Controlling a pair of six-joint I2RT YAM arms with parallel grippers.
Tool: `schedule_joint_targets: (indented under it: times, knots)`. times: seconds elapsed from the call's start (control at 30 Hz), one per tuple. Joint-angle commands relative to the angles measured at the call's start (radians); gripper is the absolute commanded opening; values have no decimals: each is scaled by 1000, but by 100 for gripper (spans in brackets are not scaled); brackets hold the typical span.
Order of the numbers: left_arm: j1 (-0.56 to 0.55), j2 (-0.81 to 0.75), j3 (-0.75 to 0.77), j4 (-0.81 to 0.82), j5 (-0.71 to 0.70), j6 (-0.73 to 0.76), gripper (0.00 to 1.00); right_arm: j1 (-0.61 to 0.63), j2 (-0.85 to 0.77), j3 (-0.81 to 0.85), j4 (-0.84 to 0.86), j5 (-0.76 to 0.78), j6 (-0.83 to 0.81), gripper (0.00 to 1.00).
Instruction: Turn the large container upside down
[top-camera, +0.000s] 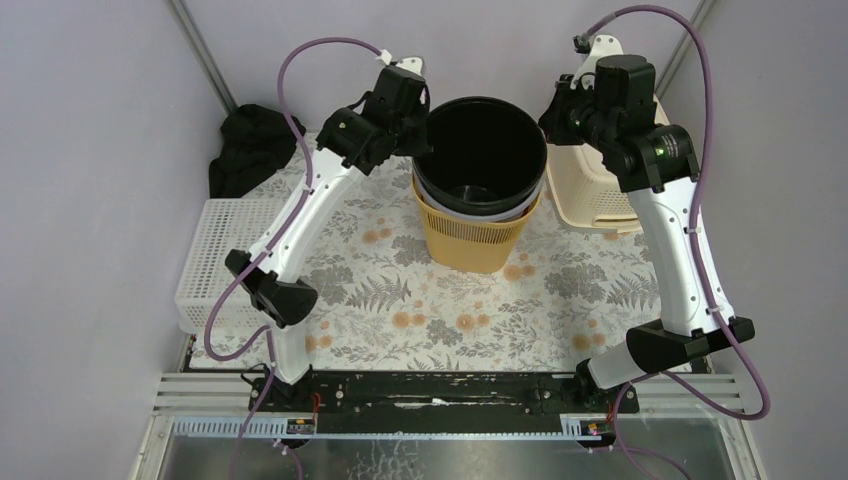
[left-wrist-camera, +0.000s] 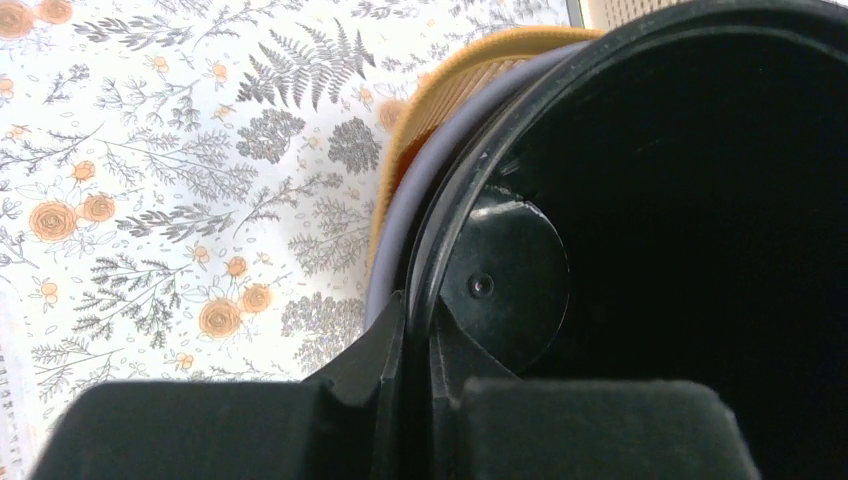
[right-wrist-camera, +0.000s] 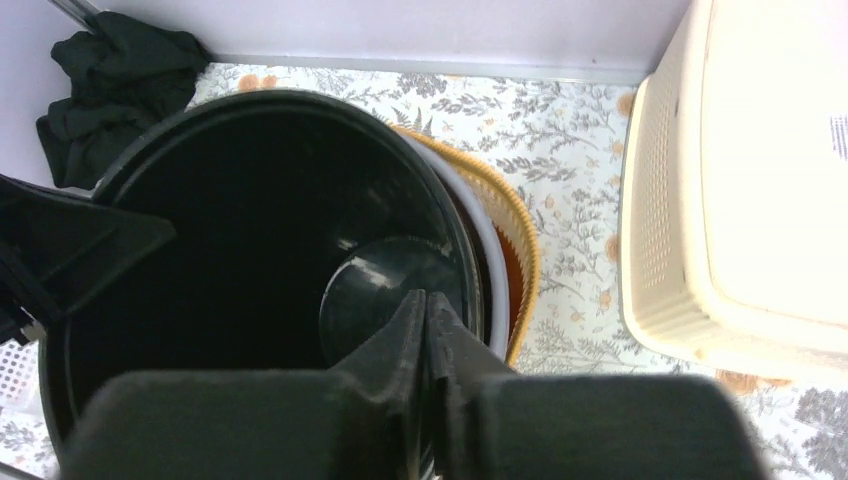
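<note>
The black bucket (top-camera: 482, 150) stands upright, mouth open to the ceiling, in the upper middle of the overhead view. It is nested inside a pale grey bucket (top-camera: 522, 208), which itself sits in an orange basket (top-camera: 468, 245) on the flowered tablecloth (top-camera: 420, 300). The black rim stands higher than the rims of the other two. The left gripper (top-camera: 424, 132) is at the left side of that rim. In its wrist view the black rim runs down between the two fingers (left-wrist-camera: 375, 350), one outside the wall and one inside, so the jaws are clamped on the black bucket. The right gripper (top-camera: 549, 122) is at the opposite side of the rim, at the right of the overhead view. Its wrist view shows its fingers (right-wrist-camera: 390, 335) pressed nearly together over the rim's edge, shut on nothing and not yet holding the black bucket, with the round floor of the bucket showing just past the tips. A cream basket (top-camera: 590, 200) sits just beside the orange basket toward the right of the frame, partly under the right arm. A white basket (top-camera: 215, 250) lies at the left edge of the cloth, and a black cloth (top-camera: 250, 145) is bunched in the upper left corner against the wall.
</note>
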Motion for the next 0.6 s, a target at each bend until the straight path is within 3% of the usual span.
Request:
schedule_joint_targets:
  times: [0.0, 0.1, 0.33, 0.43, 0.57]
  knots:
    - [-18, -9, 34, -12, 59, 34, 3, 6, -27, 6, 88, -18, -8, 0]
    - [-17, -18, 33, 1, 60, 28, 3, 6, -16, 19, 69, -2, -11, 20]
    - [-17, -57, 1, 55, 71, 7, 2, 5, -2, 28, 11, 46, -17, 49]
    - [-15, -79, -18, 88, 76, -2, 2, 7, 10, 29, -17, 51, -20, 56]
    - [-11, -95, -25, 117, 94, -15, 1, 5, 33, 39, -48, 40, -21, 57]
